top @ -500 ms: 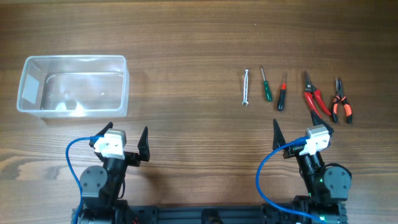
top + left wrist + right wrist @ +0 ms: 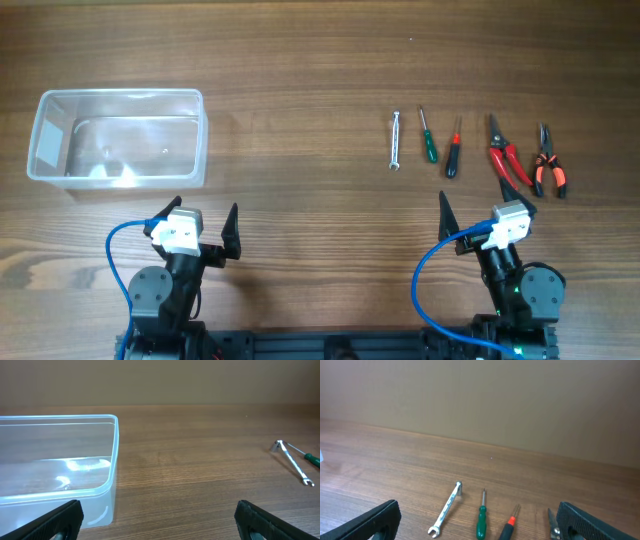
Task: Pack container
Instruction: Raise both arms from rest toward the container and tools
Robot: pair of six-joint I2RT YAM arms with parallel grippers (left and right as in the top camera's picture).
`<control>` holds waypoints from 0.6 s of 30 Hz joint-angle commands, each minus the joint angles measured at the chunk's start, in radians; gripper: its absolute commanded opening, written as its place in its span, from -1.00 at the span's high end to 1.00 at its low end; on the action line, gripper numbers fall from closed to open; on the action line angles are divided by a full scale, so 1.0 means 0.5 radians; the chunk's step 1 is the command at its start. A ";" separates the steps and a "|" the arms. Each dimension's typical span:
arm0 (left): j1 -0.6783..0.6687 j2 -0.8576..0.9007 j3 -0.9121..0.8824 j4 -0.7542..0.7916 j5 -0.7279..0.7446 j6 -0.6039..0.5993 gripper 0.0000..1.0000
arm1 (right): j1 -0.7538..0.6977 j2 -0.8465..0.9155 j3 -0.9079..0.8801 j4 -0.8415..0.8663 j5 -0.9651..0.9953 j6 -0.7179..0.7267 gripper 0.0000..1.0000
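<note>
One container (image 2: 204, 135), clear plastic with rounded corners, sits upright on the table (image 2: 300, 60) at far left, long side running left-right. Five hand tools lie in one row at right, well apart from the container and each apart from its neighbour. From left: one wrench (image 2: 396, 140), two screwdrivers (green screwdriver (image 2: 427, 138), then red screwdriver (image 2: 454, 150) with a dark grip), one pair of red cutters (image 2: 505, 155), and one pair of orange-black pliers (image 2: 549, 165). All five point roughly away from the robot. There are two grippers, both at the near edge. The left gripper (image 2: 205, 208) is just in front of the container's near wall, not touching it, with jaws wide. In the left wrist view its two dark fingers (image 2: 55, 522) frame the container's right corner (image 2: 114, 460), and the wrench (image 2: 292, 462) shows far right. The right gripper (image 2: 487, 203) is near the row, short of the tools, also spread wide. The right wrist view shows the wrench (image 2: 448, 509), green screwdriver (image 2: 481, 519) and red screwdriver (image 2: 509, 525) between its fingers (image 2: 372, 522), with the red cutters showing at the right fingertip.
</note>
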 commanded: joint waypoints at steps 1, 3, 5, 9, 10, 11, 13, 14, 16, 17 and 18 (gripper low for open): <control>-0.011 -0.014 -0.018 0.011 0.018 0.040 -1.00 | -0.006 -0.018 -0.006 0.010 -0.031 0.036 -0.99; -0.011 -0.014 -0.018 0.012 0.018 0.040 -1.00 | -0.006 -0.018 -0.006 0.010 -0.031 0.035 -1.00; -0.011 -0.014 -0.018 0.012 0.018 0.040 -1.00 | -0.006 -0.018 -0.006 0.011 -0.031 0.034 -0.99; -0.011 -0.014 -0.018 0.012 0.039 0.038 -1.00 | -0.006 -0.018 -0.005 0.011 -0.069 0.156 -1.00; -0.011 -0.014 -0.018 0.013 0.054 0.037 -0.99 | -0.006 -0.018 -0.005 0.011 -0.094 0.320 -0.99; -0.011 -0.014 -0.018 0.012 0.058 0.037 -1.00 | -0.006 -0.018 -0.005 0.010 -0.094 0.581 -0.99; -0.011 -0.014 -0.018 0.014 0.056 -0.007 -1.00 | -0.006 -0.014 -0.005 0.006 -0.093 0.977 -0.99; -0.011 -0.014 -0.010 0.014 0.054 -0.119 -0.99 | -0.006 0.005 -0.005 0.007 -0.108 1.170 -0.99; -0.010 -0.014 0.024 0.023 0.018 -0.384 -1.00 | -0.006 0.061 0.000 0.010 -0.214 1.287 -1.00; -0.010 -0.009 0.043 0.029 -0.047 -0.533 -1.00 | -0.006 0.106 0.018 0.008 -0.278 1.286 -1.00; -0.010 0.007 0.072 0.043 -0.091 -0.655 -1.00 | -0.006 0.176 0.058 0.003 -0.310 1.286 -0.99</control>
